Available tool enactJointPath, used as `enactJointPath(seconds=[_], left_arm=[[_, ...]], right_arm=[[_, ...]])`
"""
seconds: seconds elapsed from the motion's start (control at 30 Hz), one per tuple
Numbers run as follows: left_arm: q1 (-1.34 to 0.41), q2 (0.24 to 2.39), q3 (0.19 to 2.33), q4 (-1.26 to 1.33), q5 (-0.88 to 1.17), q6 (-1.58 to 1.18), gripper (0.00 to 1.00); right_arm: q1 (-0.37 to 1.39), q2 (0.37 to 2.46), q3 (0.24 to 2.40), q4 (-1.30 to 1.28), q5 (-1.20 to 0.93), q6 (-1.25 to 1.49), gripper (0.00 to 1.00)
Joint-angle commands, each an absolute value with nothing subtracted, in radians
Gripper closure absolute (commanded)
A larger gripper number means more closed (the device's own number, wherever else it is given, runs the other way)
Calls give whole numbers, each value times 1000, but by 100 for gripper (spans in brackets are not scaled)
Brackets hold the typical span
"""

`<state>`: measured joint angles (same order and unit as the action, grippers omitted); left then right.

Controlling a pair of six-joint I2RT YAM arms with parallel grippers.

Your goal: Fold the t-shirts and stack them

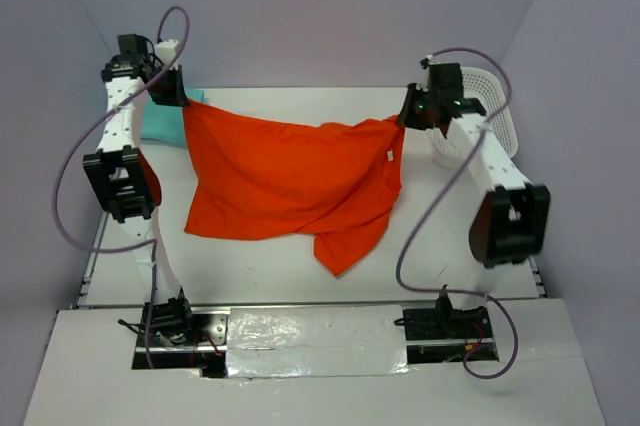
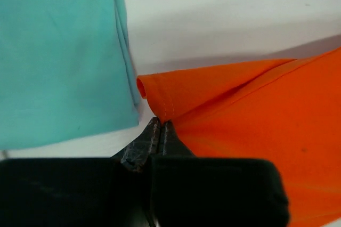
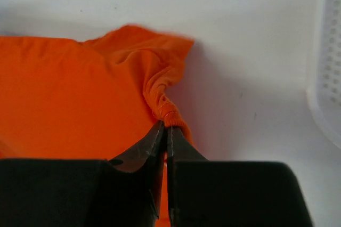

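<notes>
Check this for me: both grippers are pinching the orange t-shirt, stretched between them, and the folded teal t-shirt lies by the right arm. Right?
Wrong side: the folded teal t-shirt lies by the left arm, as the top view shows. The rest holds: left gripper and right gripper both pinch the orange t-shirt, stretched between them.

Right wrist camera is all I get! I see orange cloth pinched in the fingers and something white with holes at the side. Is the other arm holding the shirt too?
Observer: Yes. The left gripper is shut on another edge of the orange t-shirt, so it spans between both arms.
Operator: Are there more shirts?
Observer: One shows: a folded teal t-shirt lies on the table beside the left gripper.
Operator: And the white thing?
Observer: A white mesh basket, standing at the table's far right, just beside the right gripper.
</notes>
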<state>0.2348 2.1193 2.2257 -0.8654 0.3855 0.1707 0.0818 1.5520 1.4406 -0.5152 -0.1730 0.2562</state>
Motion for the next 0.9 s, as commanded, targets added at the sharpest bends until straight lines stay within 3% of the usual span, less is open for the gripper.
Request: enactJointPath(seconds=[0.0, 0.03, 0.07, 0.13, 0.2, 0.23, 0.27, 0.3, 0.33, 0.5, 0.53, 0.57, 0.6, 0.63, 0.67, 0.7, 0.73, 0.77, 0.8, 0.87], left_arm=[[219, 2271, 2328, -752, 301, 109, 88], [216, 2298, 2350, -752, 301, 103, 74], [212, 2319, 2382, -727, 289, 101, 47], [190, 2332, 2393, -704, 255, 112, 32], [183, 2278, 2372, -669, 261, 127, 5], [181, 2252, 2356, -661, 268, 130, 1], [181, 2220, 2324, -658, 285, 133, 1], [181, 2153, 2309, -667, 296, 147, 1], [181, 2117, 2293, -684, 310, 159, 1], [183, 1788, 2003, -852, 414, 305, 4], [181, 1740, 1864, -882, 426, 333, 24], [183, 1651, 1797, -911, 431, 398, 53], [180, 1613, 1725, -966, 392, 423, 81], [179, 1579, 1583, -988, 358, 440, 100], [181, 1522, 1518, -1014, 329, 483, 100], [183, 1499, 1390, -1058, 268, 500, 90], [184, 1461, 1326, -1069, 234, 518, 80], [196, 1450, 1272, -1075, 204, 525, 68], [207, 1437, 1176, -1068, 166, 526, 48], [245, 1416, 1105, -1042, 158, 505, 36]], right_arm=[[117, 1786, 1668, -490, -172, 221, 72], [117, 1845, 1737, -527, -164, 228, 72], [117, 1909, 1888, -616, -155, 241, 54], [120, 2055, 2049, -717, -111, 250, 44], [133, 2097, 2178, -791, -77, 241, 33], [141, 2083, 2180, -795, -37, 236, 24], [159, 2062, 2143, -784, -14, 235, 12], [167, 1999, 2107, -776, -2, 232, 10], [175, 1962, 2067, -770, -2, 235, 0], [285, 1633, 1593, -716, 63, 320, 0], [305, 1590, 1443, -709, 66, 346, 2], [327, 1504, 1372, -703, 37, 377, 6], [351, 1458, 1292, -689, 6, 437, 48], [363, 1415, 1138, -652, -35, 477, 68], [368, 1323, 1065, -629, -114, 517, 83], [376, 1275, 923, -603, -147, 594, 91], [380, 1191, 857, -551, -175, 633, 87], [388, 1158, 807, -534, -202, 664, 74], [417, 1129, 734, -523, -201, 693, 47], [449, 1095, 700, -540, -178, 751, 30]])
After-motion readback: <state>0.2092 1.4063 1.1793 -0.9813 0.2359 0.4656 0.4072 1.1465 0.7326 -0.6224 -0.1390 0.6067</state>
